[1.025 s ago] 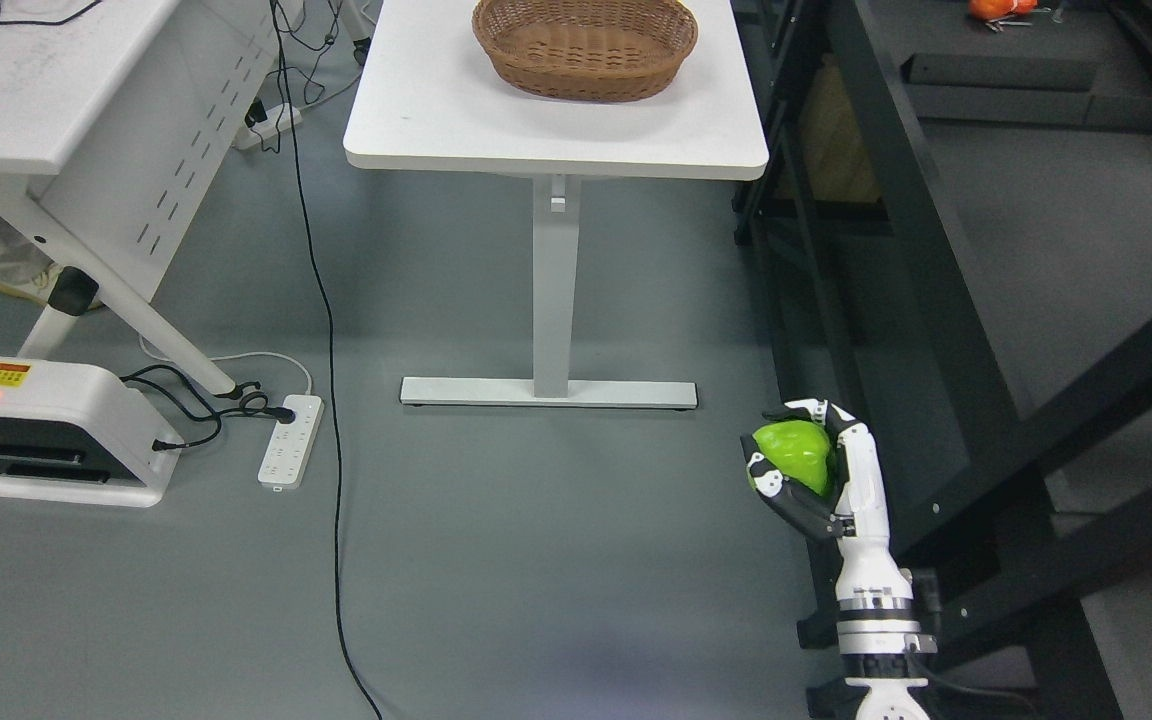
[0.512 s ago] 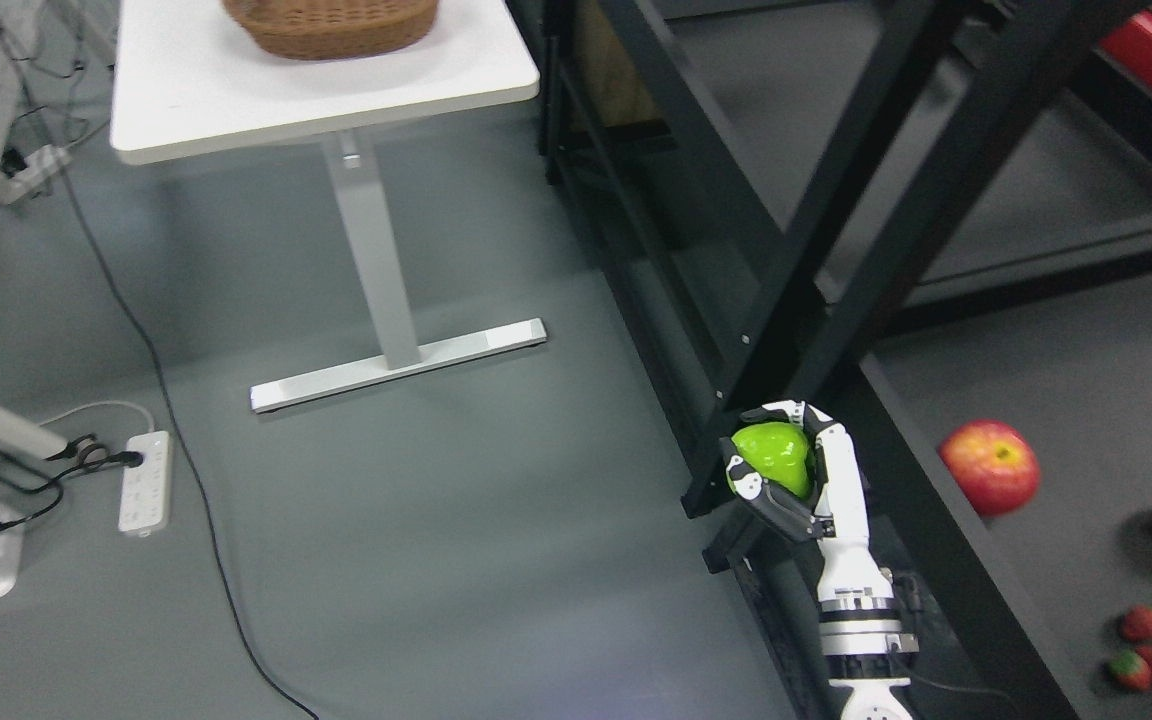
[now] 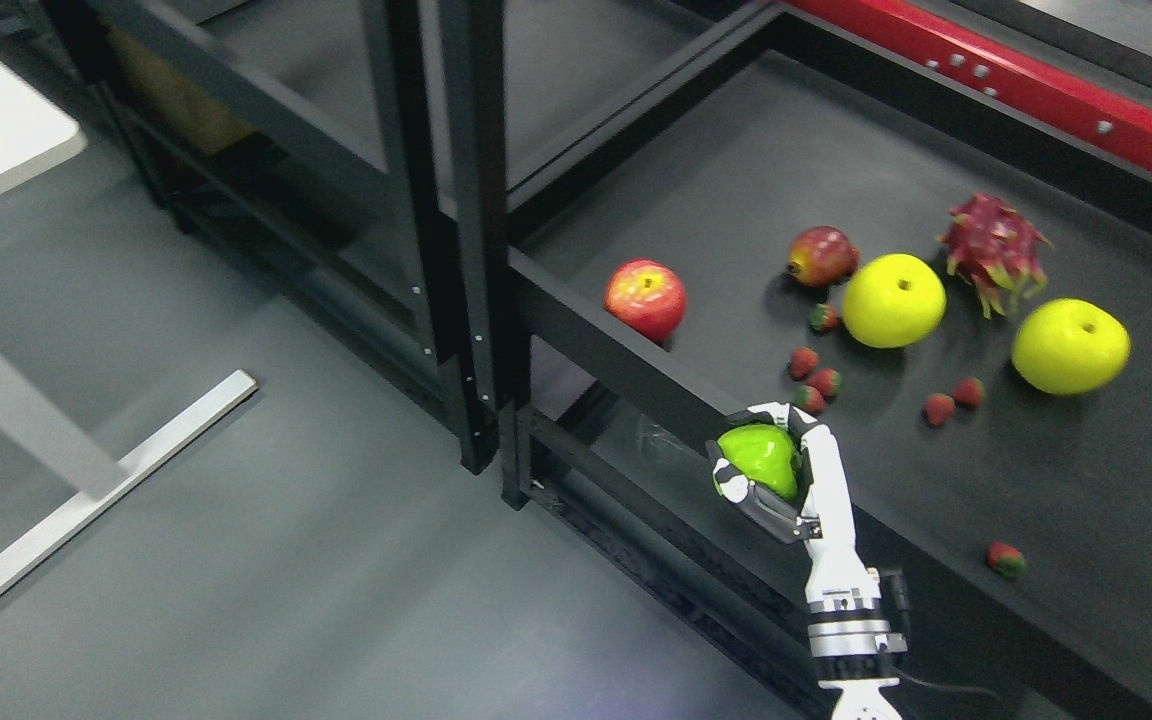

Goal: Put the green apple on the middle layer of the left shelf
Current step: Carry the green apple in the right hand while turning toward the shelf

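Note:
My right hand [image 3: 762,455] comes up from the bottom edge right of the middle, fingers curled around a green apple [image 3: 761,458]. It holds the apple in front of the front edge of a black shelf board [image 3: 1086,500] on the right. A second black shelf unit [image 3: 266,120] stands further left, past a black upright post [image 3: 466,230]. My left hand is out of view.
On the black shelf board lie a red apple [image 3: 646,298], a smaller red fruit [image 3: 822,256], two yellow apples [image 3: 893,300] [image 3: 1070,346], a dragon fruit [image 3: 994,247] and several small strawberries [image 3: 814,380]. A red rail [image 3: 1016,90] runs behind. A white table's foot [image 3: 96,500] lies on the grey floor at left.
The whole picture has swung right: the table and basket have slid out left and the shelf with fruit has come into view. The hand still holds the green apple the same way.

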Motion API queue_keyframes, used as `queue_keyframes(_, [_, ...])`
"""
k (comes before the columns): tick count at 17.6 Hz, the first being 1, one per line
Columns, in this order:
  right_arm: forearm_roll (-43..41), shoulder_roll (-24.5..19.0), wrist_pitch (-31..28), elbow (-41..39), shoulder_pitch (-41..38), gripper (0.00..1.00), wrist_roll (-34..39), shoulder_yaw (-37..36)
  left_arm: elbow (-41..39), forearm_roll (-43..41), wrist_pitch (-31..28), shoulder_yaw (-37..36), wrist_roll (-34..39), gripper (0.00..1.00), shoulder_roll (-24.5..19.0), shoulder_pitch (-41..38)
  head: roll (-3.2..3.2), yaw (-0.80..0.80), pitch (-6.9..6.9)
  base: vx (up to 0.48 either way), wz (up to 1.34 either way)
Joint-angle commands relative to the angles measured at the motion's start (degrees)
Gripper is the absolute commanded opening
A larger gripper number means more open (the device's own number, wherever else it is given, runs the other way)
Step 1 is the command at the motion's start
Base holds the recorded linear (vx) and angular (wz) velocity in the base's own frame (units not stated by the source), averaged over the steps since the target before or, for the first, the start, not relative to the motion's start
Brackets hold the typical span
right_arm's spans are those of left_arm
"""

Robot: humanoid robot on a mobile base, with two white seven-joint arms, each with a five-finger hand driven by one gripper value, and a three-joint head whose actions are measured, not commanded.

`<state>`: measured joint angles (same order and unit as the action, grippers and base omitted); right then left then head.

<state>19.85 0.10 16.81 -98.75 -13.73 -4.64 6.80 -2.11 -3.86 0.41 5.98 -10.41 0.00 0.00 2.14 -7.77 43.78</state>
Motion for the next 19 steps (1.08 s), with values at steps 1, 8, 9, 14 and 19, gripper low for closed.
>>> queue_keyframes(1, [0.02, 0.90, -0.02, -0.04, -0.07, 0.00, 0.25, 0.76, 0.00, -0.01, 0.03, 0.00, -0.05, 1.00, -1.00, 1.23, 0.00, 0.00, 0.00, -0.006, -0.97])
queue_keyframes(8, [0.02, 0.90, -0.02, -0.04, -0.16, 0.00, 0.25, 0.84, 0.00, -0.01, 0.03, 0.00, -0.05, 1.00, -1.00, 1.23, 0.00, 0.00, 0.00, 0.022, -0.67])
queue_keyframes(9, [0.02, 0.90, -0.02, -0.04, -0.16, 0.00, 0.25, 0.84, 0.00, -0.01, 0.03, 0.00, -0.05, 1.00, -1.00, 1.23, 0.00, 0.00, 0.00, 0.042, -0.33])
queue_keyframes(14, [0.02, 0.90, -0.02, -0.04, -0.16, 0.00, 0.25, 0.84, 0.00, -0.01, 0.03, 0.00, -0.05, 1.00, -1.00, 1.23, 0.00, 0.00, -0.01, 0.063, -0.34])
queue_keyframes(19, [0.02, 0.90, -0.02, -0.04, -0.16, 0.00, 0.25, 0.84, 0.00, -0.01, 0.03, 0.00, -0.05, 1.00, -1.00, 1.23, 0.00, 0.00, -0.01, 0.084, -0.31])
